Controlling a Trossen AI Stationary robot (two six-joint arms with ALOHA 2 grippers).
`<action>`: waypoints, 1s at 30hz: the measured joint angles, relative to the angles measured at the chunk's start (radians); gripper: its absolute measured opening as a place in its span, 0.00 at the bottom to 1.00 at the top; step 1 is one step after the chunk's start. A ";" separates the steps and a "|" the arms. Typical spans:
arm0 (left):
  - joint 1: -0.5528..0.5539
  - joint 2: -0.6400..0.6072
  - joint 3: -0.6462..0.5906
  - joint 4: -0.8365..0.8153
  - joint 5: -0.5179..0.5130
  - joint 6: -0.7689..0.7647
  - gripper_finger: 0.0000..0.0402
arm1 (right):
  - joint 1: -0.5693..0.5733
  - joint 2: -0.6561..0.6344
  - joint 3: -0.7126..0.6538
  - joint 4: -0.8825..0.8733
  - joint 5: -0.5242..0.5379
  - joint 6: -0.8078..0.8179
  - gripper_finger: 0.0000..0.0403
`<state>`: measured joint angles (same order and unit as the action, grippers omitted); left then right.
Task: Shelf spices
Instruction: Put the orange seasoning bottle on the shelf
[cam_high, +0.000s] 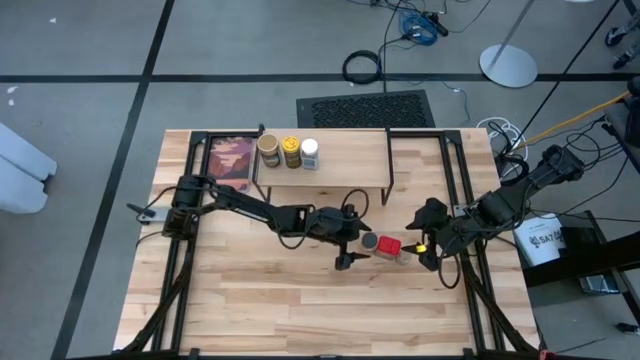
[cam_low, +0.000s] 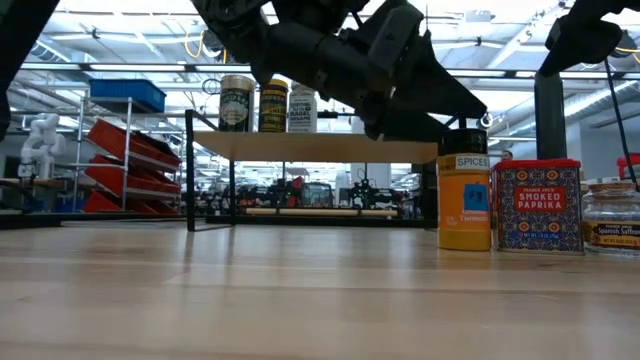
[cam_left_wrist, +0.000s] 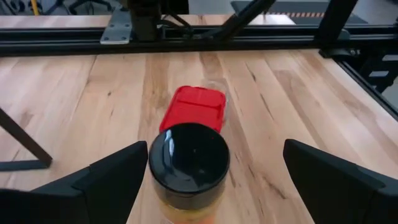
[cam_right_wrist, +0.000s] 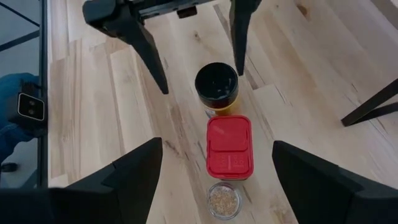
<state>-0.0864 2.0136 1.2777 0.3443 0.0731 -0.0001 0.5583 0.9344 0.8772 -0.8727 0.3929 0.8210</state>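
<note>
You are looking at a left gripper (cam_high: 349, 249) that is hovering over the middle of the table (cam_high: 250, 300) with its fingers (cam_left_wrist: 106, 180) spread wide and grasping nothing; in the left wrist view the dark-lidded orange jar (cam_left_wrist: 188, 167) is standing upright between the two fingers without either one touching it. The red box (cam_right_wrist: 229, 147) is sitting just behind that jar, touching or nearly touching it, and a small clear jar (cam_right_wrist: 224, 200) is standing at the box's far end, so the three are forming a short row on the tabletop in front of the shelf (cam_high: 320, 165). The right gripper (cam_high: 425, 245) is waiting at the right end of that row, its fingers (cam_right_wrist: 127, 177) also released and holding nothing, with the small clear jar lying between them in the right wrist view. On the shelf, which is standing at the back of the table, three spices are already lined up at its left end: a tan jar (cam_high: 268, 150), a yellow-lidded jar (cam_high: 291, 151) and a white-lidded jar (cam_high: 310, 152), all upright and side by side. A framed reddish picture (cam_high: 230, 163) is lying flat just left of the shelf.
</note>
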 joint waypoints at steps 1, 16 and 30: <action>0.000 0.002 0.000 0.001 -0.006 -0.003 0.96 | 0.000 0.000 0.000 0.000 0.001 -0.002 0.73; 0.006 0.038 0.000 0.038 -0.040 -0.020 0.96 | 0.000 0.000 0.000 0.010 0.009 -0.025 0.73; 0.007 0.055 0.000 0.064 -0.060 -0.016 0.81 | 0.000 0.000 0.000 0.035 0.030 -0.056 0.73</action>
<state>-0.0791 2.0686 1.2778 0.4079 0.0131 -0.0162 0.5579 0.9348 0.8768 -0.8375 0.4225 0.7654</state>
